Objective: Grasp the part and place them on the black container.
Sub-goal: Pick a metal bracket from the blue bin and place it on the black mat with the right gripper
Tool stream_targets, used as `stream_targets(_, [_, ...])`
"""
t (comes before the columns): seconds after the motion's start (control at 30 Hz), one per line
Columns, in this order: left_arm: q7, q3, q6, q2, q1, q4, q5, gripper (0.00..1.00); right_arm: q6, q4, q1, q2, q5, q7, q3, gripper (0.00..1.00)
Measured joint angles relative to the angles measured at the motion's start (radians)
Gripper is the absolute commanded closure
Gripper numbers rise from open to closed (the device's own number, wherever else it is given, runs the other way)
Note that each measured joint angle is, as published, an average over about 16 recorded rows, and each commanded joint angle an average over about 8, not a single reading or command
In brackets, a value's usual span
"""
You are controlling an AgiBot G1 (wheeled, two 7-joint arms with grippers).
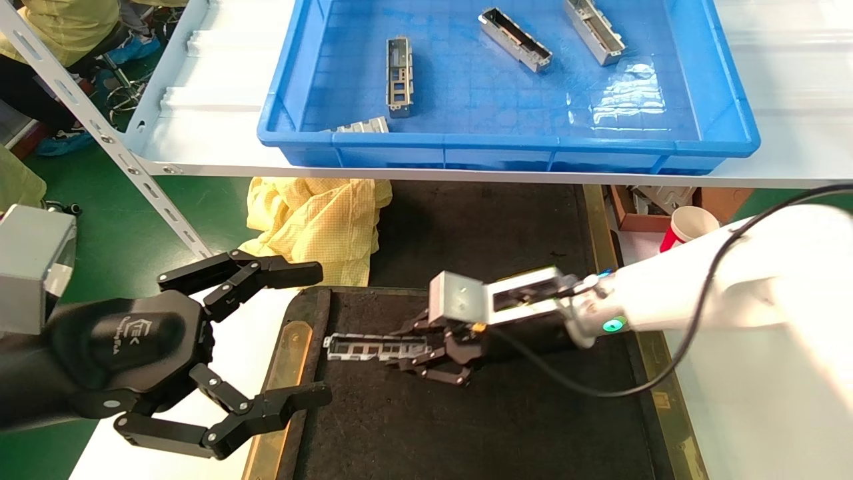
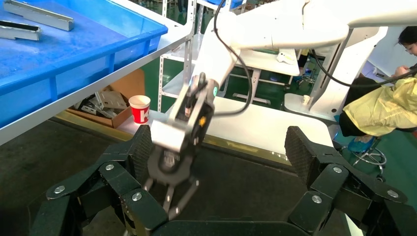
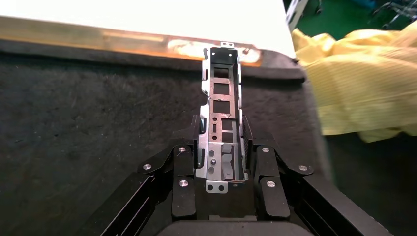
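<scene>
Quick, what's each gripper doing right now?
Left gripper: open, empty, beside the black container.
Right gripper: shut on the part, over the container.

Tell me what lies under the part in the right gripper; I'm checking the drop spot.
Under the part, held by the right gripper, the black container shows bare through the cutouts. The patch beneath the fingers is bare too.

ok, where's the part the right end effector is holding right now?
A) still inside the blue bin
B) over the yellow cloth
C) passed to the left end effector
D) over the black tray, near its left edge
D: the right end effector is shut on the part, low over the black tray, its free end toward the left brass strip.
</scene>
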Motion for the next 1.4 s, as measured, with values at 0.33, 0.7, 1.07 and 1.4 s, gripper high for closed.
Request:
stream_targets(0.33, [0.000,0.000,0.000,0.000,0.000,0.000,0.000,0.00,0.061,-0.038,-0.050,-0.055,0.007,-0.025,-0.008,1.00])
stream_targets(0.7, [0.000,0.000,0.000,0.000,0.000,0.000,0.000,0.00,0.116,-0.018,-0.079,-0.060,0.029,-0.017,-0.021,1.00])
stream_targets(1.07, [0.000,0.000,0.000,0.000,0.000,0.000,0.000,0.00,0.170,0.004,-0.097,-0.062,0.047,-0.004,-0.042,1.00])
stream_targets(1.4, [0.000,0.000,0.000,0.000,0.000,0.000,0.000,0.00,0.222,0.031,-0.109,-0.063,0.062,0.006,-0.065,1.00])
